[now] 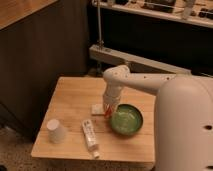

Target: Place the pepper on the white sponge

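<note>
While clamped in the gripper (108, 111) jaws, pepper (108, 112) hangs point-down at frame centre, sponge (98, 108) just left, on counter (70, 100).

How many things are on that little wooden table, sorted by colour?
White: 3, the cup, the tube and the sponge
Green: 1, the bowl
Orange-red: 1, the pepper, at the gripper between sponge and bowl
Total: 5
</note>
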You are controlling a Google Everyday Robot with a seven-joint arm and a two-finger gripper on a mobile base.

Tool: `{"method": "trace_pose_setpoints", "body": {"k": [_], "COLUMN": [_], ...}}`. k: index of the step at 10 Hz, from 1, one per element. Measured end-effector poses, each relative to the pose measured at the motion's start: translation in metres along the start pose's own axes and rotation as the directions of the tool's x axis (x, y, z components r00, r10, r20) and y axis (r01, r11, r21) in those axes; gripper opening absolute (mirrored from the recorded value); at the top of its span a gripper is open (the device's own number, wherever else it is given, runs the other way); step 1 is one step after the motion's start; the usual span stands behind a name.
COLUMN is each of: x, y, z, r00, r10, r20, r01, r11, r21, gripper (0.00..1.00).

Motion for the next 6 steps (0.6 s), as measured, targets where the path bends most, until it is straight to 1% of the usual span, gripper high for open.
{"method": "trace_pose_setpoints", "body": {"k": [2, 4, 6], "x": [0.001, 0.004, -0.001], "y": [-0.002, -0.006, -0.031], "z": [-0.004, -0.009, -0.011], "r00": [1.000, 1.000, 0.998], "r10": [-0.004, -0.021, -0.056], "r20": [0.000, -0.002, 0.007], "r01": [0.004, 0.021, 0.056], "r11": [1.000, 0.999, 0.998], "r21": [0.013, 0.028, 0.043], "gripper": [0.00, 0.00, 0.00]}}
